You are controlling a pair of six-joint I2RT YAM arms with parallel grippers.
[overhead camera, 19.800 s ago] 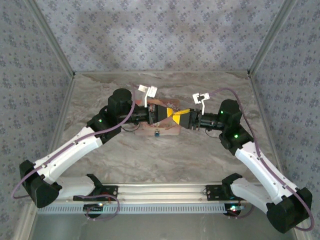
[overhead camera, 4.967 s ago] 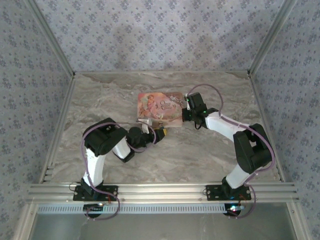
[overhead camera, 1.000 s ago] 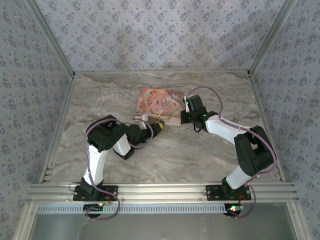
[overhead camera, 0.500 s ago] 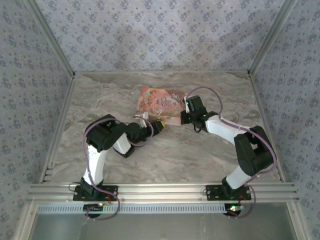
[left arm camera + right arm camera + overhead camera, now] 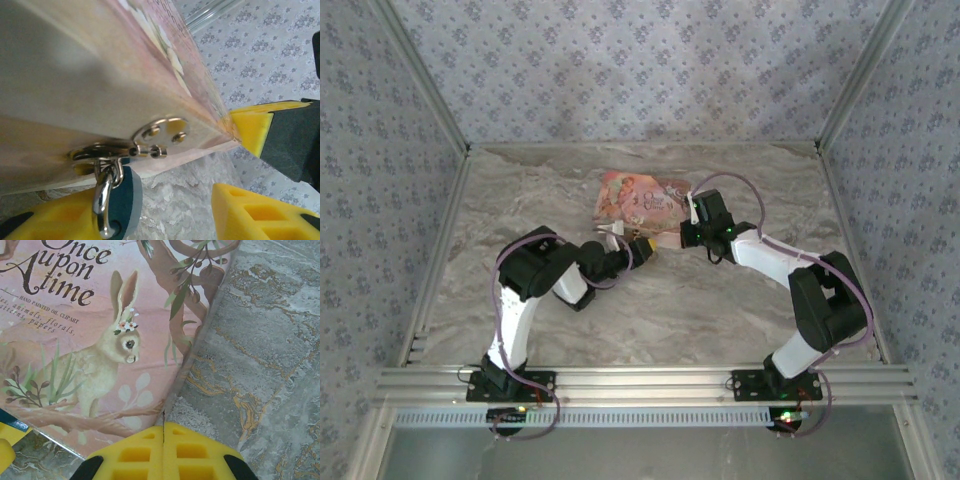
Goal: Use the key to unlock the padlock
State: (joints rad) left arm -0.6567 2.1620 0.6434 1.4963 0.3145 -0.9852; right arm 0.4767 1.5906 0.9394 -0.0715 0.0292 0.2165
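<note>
Two arms rise from the near edge of the bench (image 5: pixel 720 310), one on each side, both bent inward toward the middle.

The left hand (image 5: pixel 645 250) sits low at the near edge of the one pink box (image 5: pixel 635 200). In its wrist view the left hand (image 5: pixel 235 170) is released: its two yellow fingers (image 5: pixel 252 127) stand apart with a corner of the box beyond them, clamping nothing.

The one padlock (image 5: pixel 122 200) hangs at that near edge, a blue body on a silvery shackle hooked into a metal loop under the box. It lies just beside the lower yellow finger, though I cannot tell whether they touch. A round silvery clasp plate (image 5: pixel 160 132) with a few small links sits next to the loop.

The right hand (image 5: pixel 688 225) is at the box's right edge. Its wrist view shows the right hand (image 5: pixel 164 440) clenched, the two yellow fingers pressed together, tips just at the edge of the box (image 5: pixel 100 340) with nothing between them. The cover shows one rabbit and the words "Once upon a time".

Beyond the box the marbled bench runs to three patterned walls (image 5: pixel 640 70).
</note>
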